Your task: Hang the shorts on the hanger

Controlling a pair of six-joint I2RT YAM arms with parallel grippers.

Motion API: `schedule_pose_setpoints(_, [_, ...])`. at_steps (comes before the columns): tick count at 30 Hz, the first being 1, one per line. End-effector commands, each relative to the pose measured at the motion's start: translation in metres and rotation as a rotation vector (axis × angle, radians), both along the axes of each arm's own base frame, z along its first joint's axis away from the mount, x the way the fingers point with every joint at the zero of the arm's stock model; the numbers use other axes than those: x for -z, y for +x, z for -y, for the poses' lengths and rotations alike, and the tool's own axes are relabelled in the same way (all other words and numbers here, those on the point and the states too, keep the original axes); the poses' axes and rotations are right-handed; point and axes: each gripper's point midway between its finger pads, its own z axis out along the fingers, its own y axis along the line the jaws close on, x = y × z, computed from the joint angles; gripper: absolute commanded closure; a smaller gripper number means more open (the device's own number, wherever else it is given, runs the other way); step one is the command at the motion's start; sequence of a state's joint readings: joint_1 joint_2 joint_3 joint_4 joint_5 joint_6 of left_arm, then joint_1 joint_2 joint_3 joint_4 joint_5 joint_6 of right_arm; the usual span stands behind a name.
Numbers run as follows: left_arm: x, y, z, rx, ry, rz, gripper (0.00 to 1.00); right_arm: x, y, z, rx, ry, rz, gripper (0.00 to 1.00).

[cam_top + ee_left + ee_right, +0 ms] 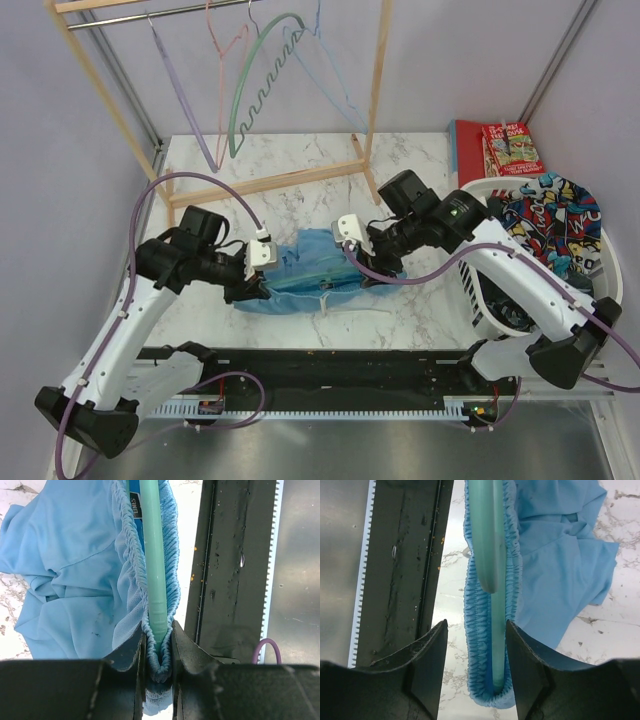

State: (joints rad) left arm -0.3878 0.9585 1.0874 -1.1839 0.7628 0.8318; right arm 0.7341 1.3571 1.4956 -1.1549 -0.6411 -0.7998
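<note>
The light blue shorts (315,262) lie on the marble table between my two grippers, with the teal hanger inside the elastic waistband. In the left wrist view the hanger (154,555) runs through the shorts (75,570), and my left gripper (159,650) is shut on the waistband's end with the hanger arm's tip inside it. In the right wrist view my right gripper (476,625) stands open around the other waistband end of the shorts (560,555) and the hanger (498,640). Its right finger touches the fabric; a gap shows on the left.
A wooden rack (375,90) at the back holds a green wavy hanger (262,85) and thin pink, purple and pale blue ones. A white basket (475,290) of cartoon-print clothes stands at the right, with red packets (500,150) behind. A black rail (350,365) lines the near edge.
</note>
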Motion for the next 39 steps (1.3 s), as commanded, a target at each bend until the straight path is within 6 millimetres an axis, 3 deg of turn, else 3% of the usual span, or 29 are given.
schedule_pose_setpoints(1, [-0.024,-0.005,0.009,0.071,-0.087,0.071,0.98,0.012,-0.007,-0.007,-0.065,0.02,-0.023,0.43])
schedule_pose_setpoints(6, [-0.025,-0.006,0.011,0.079,-0.098,0.068,0.98,0.036,-0.008,-0.008,-0.047,0.003,-0.061,0.45])
schedule_pose_setpoints(10, [-0.026,-0.008,0.011,0.087,-0.104,0.081,0.98,0.035,-0.012,-0.013,-0.014,0.029,-0.114,0.51])
schedule_pose_setpoints(11, [-0.026,-0.007,0.011,0.087,-0.105,0.084,0.98,0.035,-0.014,-0.013,-0.012,0.034,-0.13,0.65])
schedule_pose_setpoints(13, [-0.025,-0.006,0.01,0.075,-0.101,0.084,0.98,0.032,-0.02,-0.011,0.018,0.034,-0.164,0.8])
schedule_pose_setpoints(14, [-0.025,-0.005,0.01,0.069,-0.1,0.088,0.98,0.031,-0.023,-0.009,0.031,0.032,-0.181,0.96])
schedule_pose_setpoints(15, [-0.025,-0.005,0.01,0.061,-0.1,0.079,0.96,0.028,-0.026,-0.005,0.06,0.032,-0.197,1.0])
schedule_pose_setpoints(18, [-0.032,0.0,0.012,0.021,-0.115,0.086,0.79,0.019,-0.023,0.008,0.166,0.038,-0.245,1.0])
schedule_pose_setpoints(19, [-0.037,0.0,0.014,0.013,-0.132,0.083,0.63,0.018,-0.025,0.015,0.211,0.031,-0.296,1.0])
schedule_pose_setpoints(20, [-0.048,0.002,0.016,-0.001,-0.156,0.096,0.53,0.016,-0.022,0.021,0.241,0.036,-0.317,1.0])
schedule_pose_setpoints(21, [-0.057,0.004,0.019,-0.025,-0.183,0.091,0.41,0.015,-0.009,0.035,0.317,0.049,-0.344,1.0])
schedule_pose_setpoints(22, [-0.065,0.006,0.022,-0.03,-0.208,0.1,0.36,0.016,-0.01,0.045,0.352,0.04,-0.4,1.0])
schedule_pose_setpoints(24, [-0.086,0.011,0.026,-0.059,-0.257,0.125,0.06,0.02,0.002,0.065,0.443,0.036,-0.457,1.0])
schedule_pose_setpoints(25, [-0.091,0.012,0.027,-0.063,-0.27,0.124,0.0,0.021,-0.003,0.073,0.462,0.022,-0.511,1.0])
schedule_pose_setpoints(29, [-0.11,0.011,0.032,-0.058,-0.314,0.12,0.0,0.013,0.019,0.096,0.58,0.069,-0.53,1.0])
schedule_pose_setpoints(33, [-0.113,0.013,0.031,-0.065,-0.31,0.143,0.0,0.013,0.059,0.13,0.75,0.087,-0.553,1.0])
schedule_pose_setpoints(35, [-0.113,0.012,0.03,-0.065,-0.314,0.149,0.01,0.009,0.071,0.136,0.779,0.092,-0.553,1.0])
schedule_pose_setpoints(39, [-0.109,0.014,0.031,-0.076,-0.311,0.142,0.0,-0.024,0.108,0.131,0.812,0.173,-0.52,1.0])
